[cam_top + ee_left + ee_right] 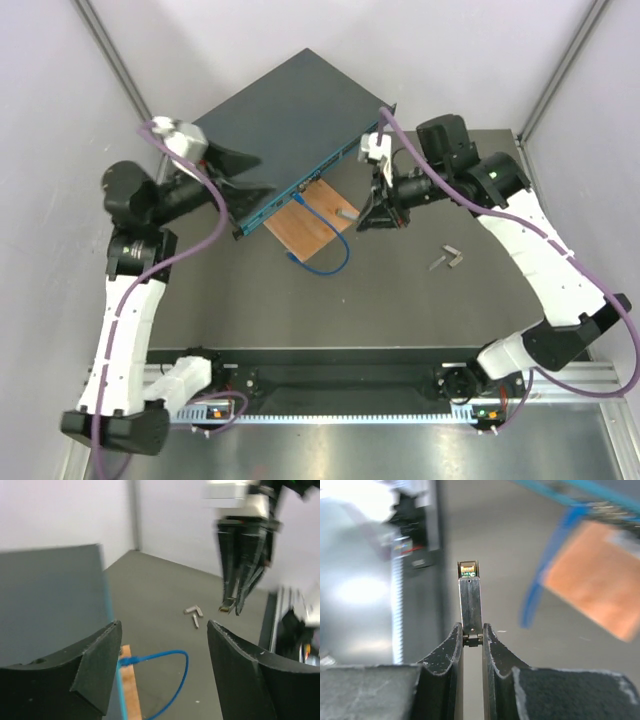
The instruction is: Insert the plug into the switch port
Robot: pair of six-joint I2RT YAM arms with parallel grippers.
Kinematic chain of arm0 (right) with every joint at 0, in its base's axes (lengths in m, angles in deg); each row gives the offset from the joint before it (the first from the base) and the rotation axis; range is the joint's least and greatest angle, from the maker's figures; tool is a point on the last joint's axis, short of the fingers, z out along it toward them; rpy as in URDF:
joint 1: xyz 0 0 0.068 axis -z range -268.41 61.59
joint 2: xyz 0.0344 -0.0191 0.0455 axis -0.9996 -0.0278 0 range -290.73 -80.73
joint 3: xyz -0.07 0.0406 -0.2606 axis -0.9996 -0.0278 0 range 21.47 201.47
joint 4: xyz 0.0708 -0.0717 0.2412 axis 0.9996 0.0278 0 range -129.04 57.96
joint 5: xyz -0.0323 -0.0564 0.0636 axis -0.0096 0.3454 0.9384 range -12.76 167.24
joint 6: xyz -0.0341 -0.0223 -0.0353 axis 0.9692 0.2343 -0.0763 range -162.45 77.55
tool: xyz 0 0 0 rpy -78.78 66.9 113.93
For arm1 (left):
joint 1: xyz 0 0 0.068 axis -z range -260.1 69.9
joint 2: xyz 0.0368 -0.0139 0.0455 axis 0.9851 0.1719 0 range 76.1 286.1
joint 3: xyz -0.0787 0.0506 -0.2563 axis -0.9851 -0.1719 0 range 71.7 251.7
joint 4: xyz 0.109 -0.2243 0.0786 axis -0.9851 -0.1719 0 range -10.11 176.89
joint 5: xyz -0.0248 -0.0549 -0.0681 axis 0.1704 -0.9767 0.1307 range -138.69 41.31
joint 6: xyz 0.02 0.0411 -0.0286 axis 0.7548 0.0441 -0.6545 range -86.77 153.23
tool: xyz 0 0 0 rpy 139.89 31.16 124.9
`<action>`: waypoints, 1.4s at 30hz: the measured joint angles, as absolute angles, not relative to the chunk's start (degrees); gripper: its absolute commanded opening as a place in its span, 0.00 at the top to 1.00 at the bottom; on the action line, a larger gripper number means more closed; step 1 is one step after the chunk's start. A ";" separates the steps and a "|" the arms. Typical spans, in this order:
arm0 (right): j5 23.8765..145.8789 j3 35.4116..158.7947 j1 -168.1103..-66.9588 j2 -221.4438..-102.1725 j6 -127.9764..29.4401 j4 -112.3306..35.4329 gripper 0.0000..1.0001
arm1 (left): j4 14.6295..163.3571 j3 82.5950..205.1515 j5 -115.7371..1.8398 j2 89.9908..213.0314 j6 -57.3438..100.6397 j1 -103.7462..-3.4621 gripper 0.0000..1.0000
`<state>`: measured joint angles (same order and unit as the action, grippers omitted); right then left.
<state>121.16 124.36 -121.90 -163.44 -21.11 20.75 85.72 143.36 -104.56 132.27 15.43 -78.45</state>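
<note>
The switch [285,120], a flat dark blue-teal box, lies at the back of the table with its lighter port face [310,178] toward the front right. It fills the left of the left wrist view [50,605]. My left gripper [248,183] is open and empty, high above the switch's left part. My right gripper [378,218] hangs right of the port face, shut on the plug [470,595], a slim metal module with gold contacts at its tip. The right gripper also shows in the left wrist view [234,605].
A small brown wooden board [305,225] lies in front of the port face. A blue cable [330,250] loops from the face over the board. Loose metal pieces [447,258] lie on the dark mat at the right.
</note>
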 measured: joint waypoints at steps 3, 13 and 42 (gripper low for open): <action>126.91 124.25 -123.19 -164.80 -19.34 24.96 1.00 | 75.97 147.01 -104.37 134.50 34.62 -67.33 0.32; 130.08 119.68 -124.31 -166.61 -18.27 30.21 1.00 | 48.89 153.22 -92.50 144.51 82.11 -42.35 0.37; 131.78 118.46 -124.68 -166.46 -18.47 29.03 1.00 | 40.61 150.88 -85.31 142.39 93.91 -36.93 0.45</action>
<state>131.78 118.46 -124.68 -166.46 -18.47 29.03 40.61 150.88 -85.31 142.39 93.91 -36.93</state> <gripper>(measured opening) 0.117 0.571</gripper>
